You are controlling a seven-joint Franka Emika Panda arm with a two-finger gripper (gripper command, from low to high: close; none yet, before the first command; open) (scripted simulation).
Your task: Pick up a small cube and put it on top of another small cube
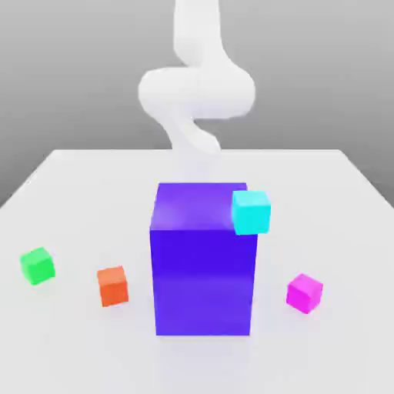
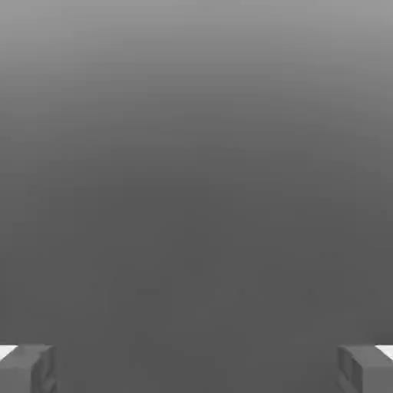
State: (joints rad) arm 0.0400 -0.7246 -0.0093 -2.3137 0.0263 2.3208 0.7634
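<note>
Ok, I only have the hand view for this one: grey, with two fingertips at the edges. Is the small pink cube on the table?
Observer: Yes. The pink cube sits on the white table, on the exterior view's right of a tall purple block.
Operator: Is anything touching it?
Observer: No, it stands apart from the block, with bare table around it.
Operator: Any other small cubes?
Observer: An orange cube and a green cube sit on the table on the block's other side, and a cyan cube shows at the block's upper corner on the exterior view's right.
</note>
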